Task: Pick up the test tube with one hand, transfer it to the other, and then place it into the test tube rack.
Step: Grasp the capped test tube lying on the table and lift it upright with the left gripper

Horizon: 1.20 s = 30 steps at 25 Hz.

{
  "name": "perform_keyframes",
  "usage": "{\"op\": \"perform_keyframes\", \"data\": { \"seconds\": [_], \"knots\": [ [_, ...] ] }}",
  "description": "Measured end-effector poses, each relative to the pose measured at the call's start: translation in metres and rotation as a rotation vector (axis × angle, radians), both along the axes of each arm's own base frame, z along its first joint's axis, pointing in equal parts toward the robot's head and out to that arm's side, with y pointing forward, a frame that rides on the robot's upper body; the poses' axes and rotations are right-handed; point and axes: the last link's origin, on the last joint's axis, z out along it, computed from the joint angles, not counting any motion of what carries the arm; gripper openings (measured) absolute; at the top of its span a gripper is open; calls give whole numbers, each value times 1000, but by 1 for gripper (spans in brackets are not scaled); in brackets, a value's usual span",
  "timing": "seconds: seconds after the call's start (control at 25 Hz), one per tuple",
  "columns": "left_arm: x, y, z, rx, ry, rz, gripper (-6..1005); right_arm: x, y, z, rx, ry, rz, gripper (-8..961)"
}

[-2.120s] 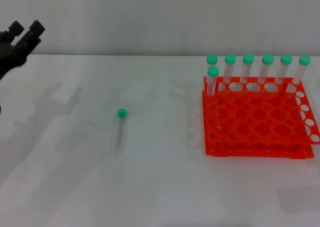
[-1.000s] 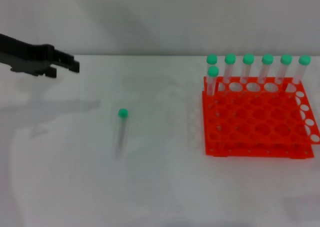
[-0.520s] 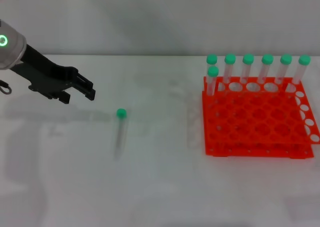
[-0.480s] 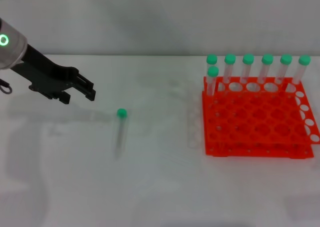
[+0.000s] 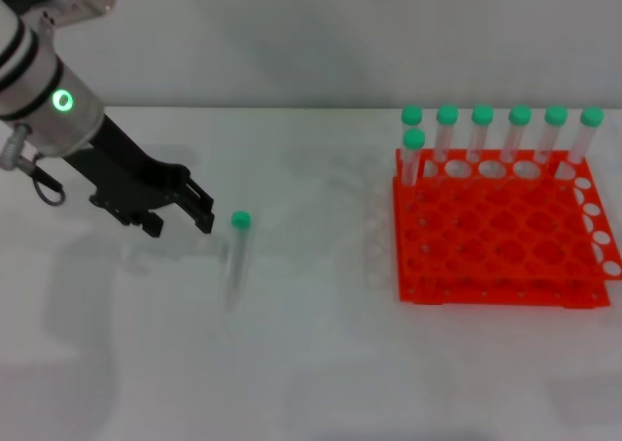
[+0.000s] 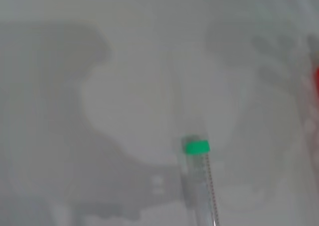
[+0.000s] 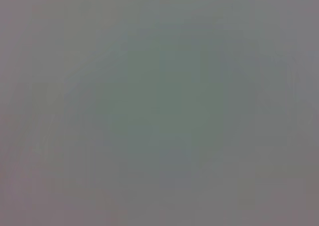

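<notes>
The test tube [image 5: 234, 261] lies on the white table left of centre, its green cap [image 5: 240, 221] pointing away from me. It also shows in the left wrist view [image 6: 203, 191]. My left gripper [image 5: 182, 223], black, on the silver-white arm with the glowing green ring, hovers just left of the cap with its fingers apart and empty. The orange-red test tube rack [image 5: 501, 237] stands at the right. My right gripper is out of view; its wrist view shows only plain grey.
Several identical green-capped tubes [image 5: 482, 130] stand upright along the rack's far row, with one more [image 5: 413, 154] at its far left corner. A sliver of the rack [image 6: 316, 81] shows in the left wrist view. A grey wall runs behind the table.
My left arm has swung in from the far left and come down towards the table, so the gripper is now close beside the tube's cap. The tube and rack have not moved.
</notes>
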Motion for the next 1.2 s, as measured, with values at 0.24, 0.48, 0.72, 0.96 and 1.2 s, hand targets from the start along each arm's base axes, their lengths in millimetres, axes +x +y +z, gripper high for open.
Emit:
{"op": "perform_keyframes", "data": {
  "seconds": [0.24, 0.48, 0.72, 0.96, 1.2],
  "knots": [
    [0, 0, -19, -12, 2, 18, 610, 0, 0, 1, 2, -4, 0, 873],
    [-8, 0, -37, 4, -8, 32, 604, 1, 0, 2, 4, -9, -4, 873],
    [-12, -4, -52, 1, -22, 44, 597, 0, 2, 2, 3, -11, -2, 872],
    [-18, -10, -65, -17, -25, 65, 590, -2, 5, 1, 5, -33, -6, 872],
    [-19, -13, -70, -25, -26, 74, 584, -3, 8, 0, 0, -35, -3, 872]
  ]
}}
